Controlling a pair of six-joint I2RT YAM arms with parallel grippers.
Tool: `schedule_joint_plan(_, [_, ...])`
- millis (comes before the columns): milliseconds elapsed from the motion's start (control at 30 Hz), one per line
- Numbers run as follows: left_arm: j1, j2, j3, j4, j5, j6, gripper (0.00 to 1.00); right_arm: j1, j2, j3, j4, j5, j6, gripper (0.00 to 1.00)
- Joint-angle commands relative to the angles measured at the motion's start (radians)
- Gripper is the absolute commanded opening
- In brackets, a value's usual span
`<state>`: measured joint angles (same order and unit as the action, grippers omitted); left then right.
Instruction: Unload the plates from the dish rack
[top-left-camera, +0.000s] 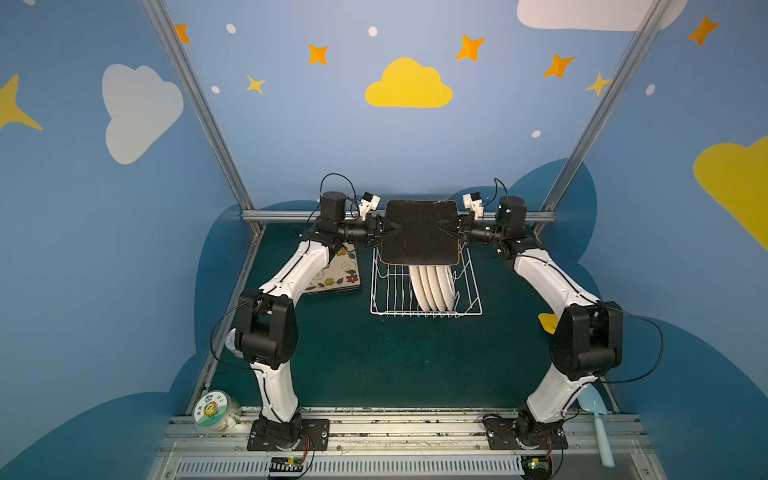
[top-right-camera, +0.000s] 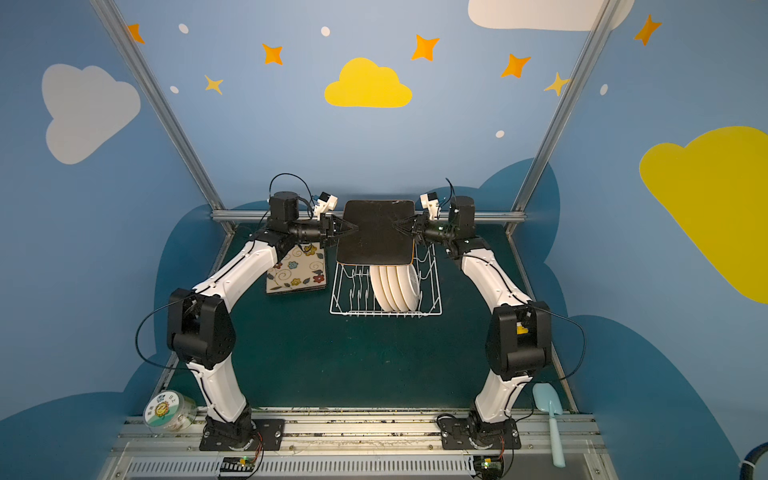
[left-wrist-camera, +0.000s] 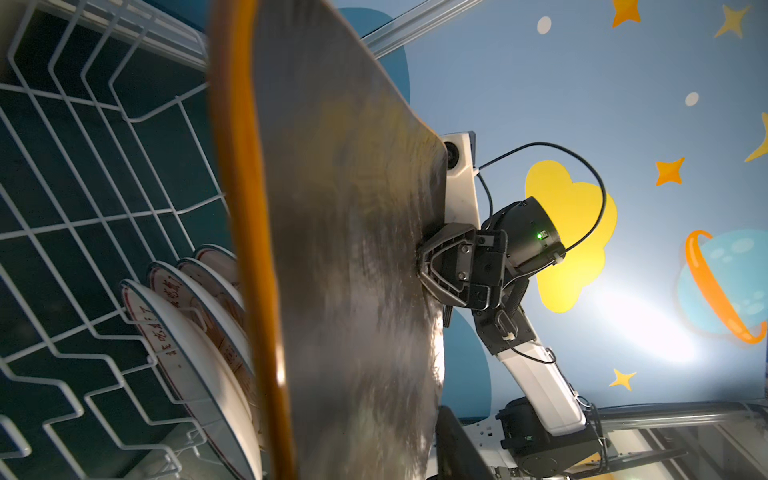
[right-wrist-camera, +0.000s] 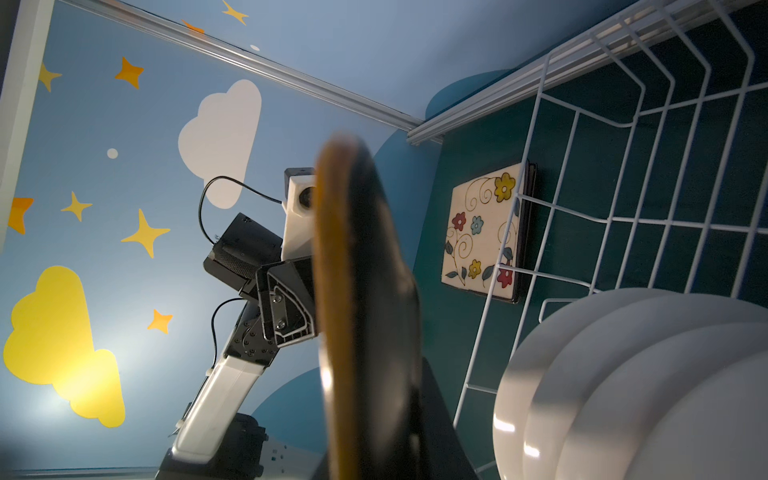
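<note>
The plate (top-left-camera: 419, 232) (top-right-camera: 376, 232) stands near upright over the far end of the rack (top-left-camera: 424, 313) (top-right-camera: 386, 313), black back toward the top camera, with a claw at each side edge. Whether its lower edge clears the tines cannot be told.

The right claw (top-left-camera: 442, 227) (top-right-camera: 395, 227) is pressed nearly together on the plate's right edge. The left wrist view shows that claw (left-wrist-camera: 424, 266) with a finger on each face of the plate (left-wrist-camera: 353, 249) — a firm pinch.

The left claw (top-left-camera: 397, 228) (top-right-camera: 353, 228) reaches the left edge, its fingers narrowed to a wedge. In the right wrist view the plate (right-wrist-camera: 365, 291) hides the tips of this claw (right-wrist-camera: 291, 307), so whether it pinches or only straddles the rim cannot be told.

Four round plates (top-left-camera: 432, 286) (top-right-camera: 395, 286) stand on edge in the near half of the rack. Left of the rack a flowered plate (top-left-camera: 332, 278) (top-right-camera: 297, 270) lies face-up on the table (top-left-camera: 374, 365) — partly under the left arm.
</note>
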<state>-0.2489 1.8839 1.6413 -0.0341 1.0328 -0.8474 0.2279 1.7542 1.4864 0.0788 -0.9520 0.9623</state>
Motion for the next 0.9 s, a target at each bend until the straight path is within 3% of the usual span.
schedule_joint_plan(0, [-0.004,0.002,0.017,-0.021,0.016,0.03,0.38,0.013,-0.018,0.029,0.107,-0.045,0.016,0.0])
schedule_joint_plan(167, [-0.01,-0.008,0.0,-0.005,0.002,0.022,0.25,0.021,-0.007,0.03,0.129,-0.045,0.031,0.0])
schedule_joint_plan(433, [-0.016,-0.02,-0.024,0.053,-0.004,-0.012,0.2,0.036,0.013,0.03,0.127,-0.051,0.038,0.0])
schedule_joint_plan(667, [-0.015,-0.023,-0.026,0.044,-0.013,-0.012,0.03,0.036,0.022,0.031,0.125,-0.052,0.046,0.0])
schedule_joint_plan(867, [-0.011,-0.037,-0.03,0.048,-0.044,-0.022,0.03,0.036,0.024,0.029,0.118,-0.039,0.055,0.04])
